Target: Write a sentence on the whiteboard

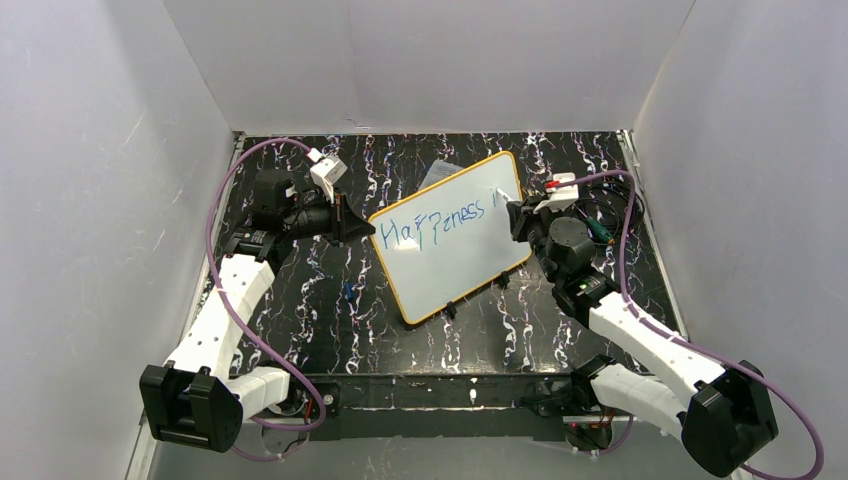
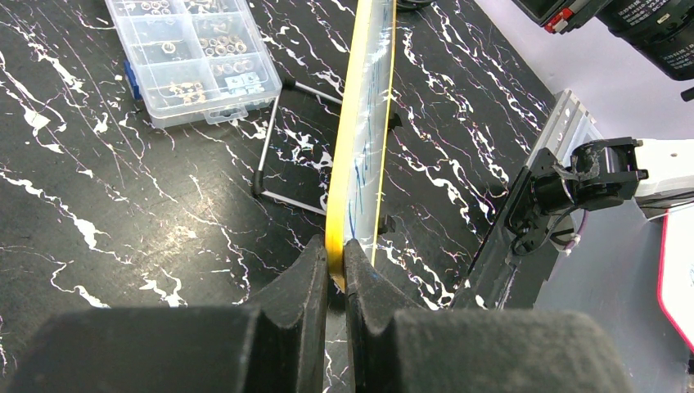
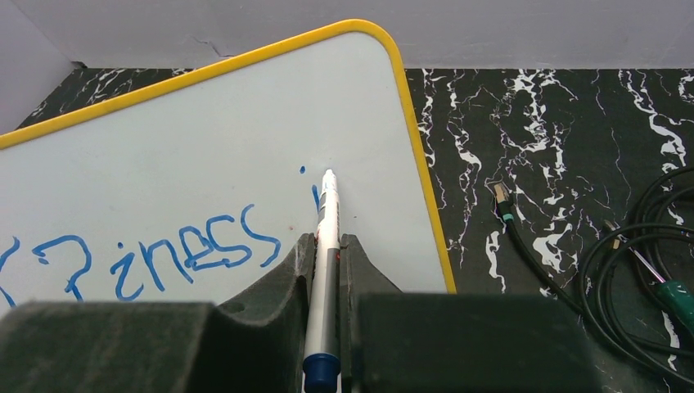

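The whiteboard point(image 1: 455, 255) with its orange-yellow frame stands tilted on a wire stand in the middle. Blue lettering point(image 1: 440, 226) on it reads "Happiness" plus a dotted "i" at the right; it also shows in the right wrist view point(image 3: 188, 254). My left gripper point(image 1: 358, 228) is shut on the board's left edge point(image 2: 337, 246). My right gripper point(image 1: 518, 215) is shut on a white marker point(image 3: 325, 246) with a blue end. The marker's tip point(image 3: 329, 174) touches or nearly touches the board next to the "i".
A clear plastic compartment box point(image 2: 192, 53) of small parts lies behind the board. Black cables point(image 3: 646, 246) and a green-handled tool point(image 3: 675, 299) lie on the dark marbled table point(image 1: 330, 300) to the right of the board. White walls close in on three sides.
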Robot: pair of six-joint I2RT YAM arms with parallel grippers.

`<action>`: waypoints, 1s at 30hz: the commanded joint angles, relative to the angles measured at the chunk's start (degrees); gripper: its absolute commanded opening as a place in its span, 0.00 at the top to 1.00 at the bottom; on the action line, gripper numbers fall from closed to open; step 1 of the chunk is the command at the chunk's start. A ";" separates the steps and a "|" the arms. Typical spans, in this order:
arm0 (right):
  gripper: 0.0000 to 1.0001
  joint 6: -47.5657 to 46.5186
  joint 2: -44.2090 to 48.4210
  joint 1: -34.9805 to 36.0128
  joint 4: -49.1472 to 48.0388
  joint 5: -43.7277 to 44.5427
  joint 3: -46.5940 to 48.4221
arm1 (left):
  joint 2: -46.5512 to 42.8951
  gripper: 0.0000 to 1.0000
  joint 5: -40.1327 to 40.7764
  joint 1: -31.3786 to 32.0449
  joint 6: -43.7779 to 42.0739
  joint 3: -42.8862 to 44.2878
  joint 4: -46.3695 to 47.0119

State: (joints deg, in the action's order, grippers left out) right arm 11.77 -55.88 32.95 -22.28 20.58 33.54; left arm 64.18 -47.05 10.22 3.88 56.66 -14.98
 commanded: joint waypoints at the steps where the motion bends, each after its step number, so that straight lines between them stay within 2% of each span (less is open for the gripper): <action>1: 0.99 0.28 0.77 -0.37 0.39 -0.57 -0.49 | -1.21 1.00 -2.07 0.42 -1.60 -0.19 0.57; 14: 0.99 2.38 2.81 -0.37 3.48 -0.88 -3.03 | -1.40 1.00 -2.18 0.42 -1.55 -0.17 0.66; 30: 0.99 2.00 0.19 -0.40 -4.39 -0.52 -0.60 | -1.26 1.00 -2.08 0.41 -1.59 -0.24 0.66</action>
State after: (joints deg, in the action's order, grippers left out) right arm 13.72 -54.83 32.67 -21.78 20.43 30.55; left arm 64.18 -47.03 10.22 3.92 56.66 -14.98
